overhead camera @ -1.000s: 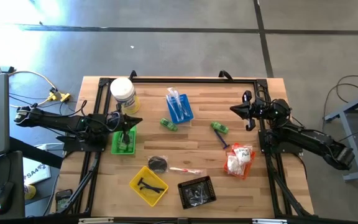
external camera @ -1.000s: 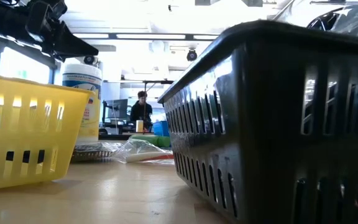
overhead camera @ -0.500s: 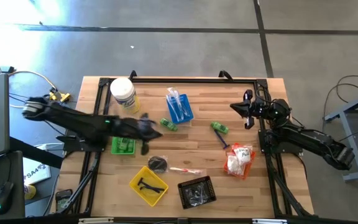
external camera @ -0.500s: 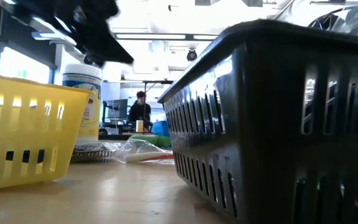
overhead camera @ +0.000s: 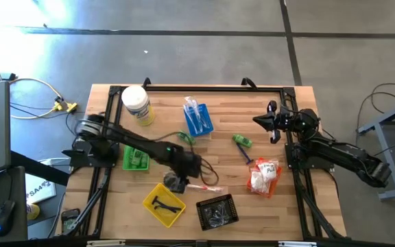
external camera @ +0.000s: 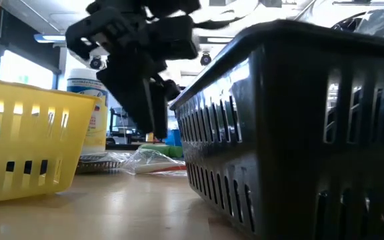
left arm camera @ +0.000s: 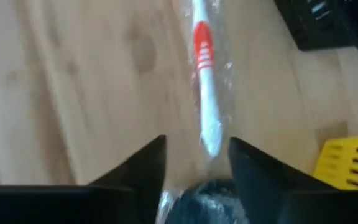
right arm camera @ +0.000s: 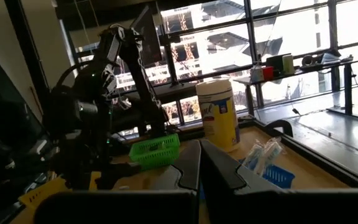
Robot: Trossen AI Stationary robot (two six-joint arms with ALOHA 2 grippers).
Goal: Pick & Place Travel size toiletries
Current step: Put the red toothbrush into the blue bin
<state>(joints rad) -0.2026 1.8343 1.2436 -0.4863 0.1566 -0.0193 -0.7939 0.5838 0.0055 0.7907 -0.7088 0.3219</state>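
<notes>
Item: left gripper (overhead camera: 184,180), fingers (left arm camera: 138,169) parted to a narrow gap, nothing between them; poised low over the table's (overhead camera: 218,154) front-middle area, well back from the front edge
Item: wrapped toothbrush (left arm camera: 205,93), white with a red handle in a clear wrapper, lying flat on the wood just ahead of the fingertips, between the yellow tray (overhead camera: 164,204) and the black basket (overhead camera: 217,210)
Item: dark round pouch (overhead camera: 173,181), touching the brush's near end, directly beneath the gripper

Risk, judged: the brush lies flat and thin, so the fingers may close over it and catch only the wrapper, which could slip or tear
Risk, judged: the pouch so close may be pinched along with it or nudged aside
Risk, judged: a low descent could scrape the wood

Item: right gripper (overhead camera: 271,122), closed and empty, parked near the table's back right corner
</notes>
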